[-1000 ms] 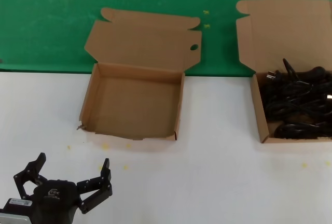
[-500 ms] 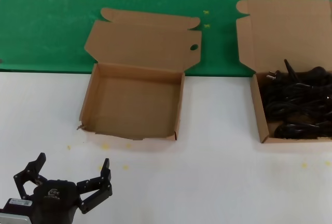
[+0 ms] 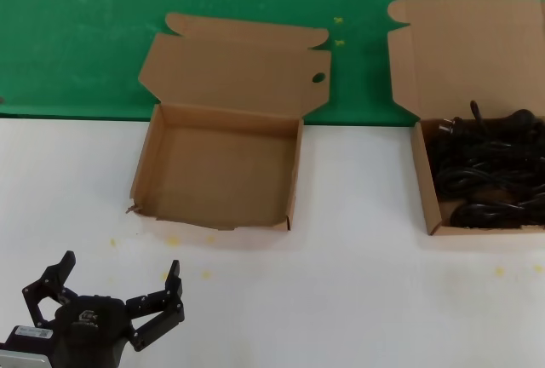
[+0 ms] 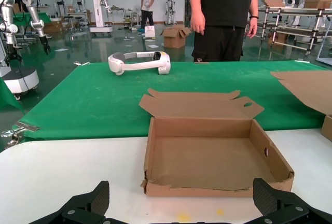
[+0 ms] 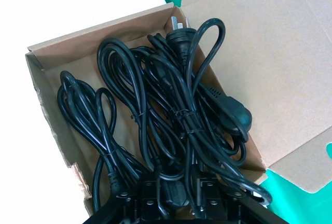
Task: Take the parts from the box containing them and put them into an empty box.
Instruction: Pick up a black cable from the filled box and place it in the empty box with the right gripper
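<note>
Left hand point(image 3: 119, 287) spread wide and empty over the white bench point(image 3: 341, 300); right hand point(image 5: 174, 203) low among coiled black rubber power cords point(image 5: 166, 125) inside the brown cardboard box point(image 5: 270, 53), grip impossible to tell.

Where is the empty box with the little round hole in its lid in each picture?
Head view: the empty box sits left of centre, open, its lid lying back on the green mat.
Left wrist view: the same box fills the middle, straight ahead of the left tool.
Right wrist view: not in it; only the box of black cords shows.
Shared landmark: the green mat appears in all three views.
</note>
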You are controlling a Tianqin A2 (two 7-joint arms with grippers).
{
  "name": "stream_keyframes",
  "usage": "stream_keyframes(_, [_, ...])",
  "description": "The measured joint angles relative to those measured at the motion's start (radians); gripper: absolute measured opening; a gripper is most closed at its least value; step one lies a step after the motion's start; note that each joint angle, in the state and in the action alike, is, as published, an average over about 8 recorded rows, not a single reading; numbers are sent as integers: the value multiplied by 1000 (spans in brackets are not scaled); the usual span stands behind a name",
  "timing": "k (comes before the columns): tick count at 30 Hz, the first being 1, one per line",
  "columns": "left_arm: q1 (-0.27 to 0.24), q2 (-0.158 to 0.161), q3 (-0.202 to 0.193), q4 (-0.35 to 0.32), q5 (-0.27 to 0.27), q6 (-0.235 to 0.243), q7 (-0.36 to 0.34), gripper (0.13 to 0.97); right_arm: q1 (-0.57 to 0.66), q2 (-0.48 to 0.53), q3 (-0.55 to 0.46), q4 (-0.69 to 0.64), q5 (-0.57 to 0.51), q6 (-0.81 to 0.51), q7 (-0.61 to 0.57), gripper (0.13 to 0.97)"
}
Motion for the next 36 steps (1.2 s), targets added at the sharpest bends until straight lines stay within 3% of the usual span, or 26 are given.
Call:
stream_keyframes(7, [0, 0, 0, 0, 0, 0, 0, 966, -5, 1, -1, 30, -14, -12, 17, 258])
stream_keyframes(16, [0, 0, 0, 0, 0, 0, 0, 966, -23, 6, 3, 85, -30, -28, 46, 175])
stream_keyframes(21, [0, 0, 0, 0, 0, 0, 0, 966, -39, 19, 9, 148, -42, -46, 81, 168])
stream_keyframes(29, [0, 0, 0, 0, 0, 0, 0, 966, -83, 64, 33, 349, -71, -105, 196, 161])
stream_keyframes(36, [0, 0, 0, 0, 0, 0, 0, 966, -147, 133, 81, 628, -112, -188, 349, 160])
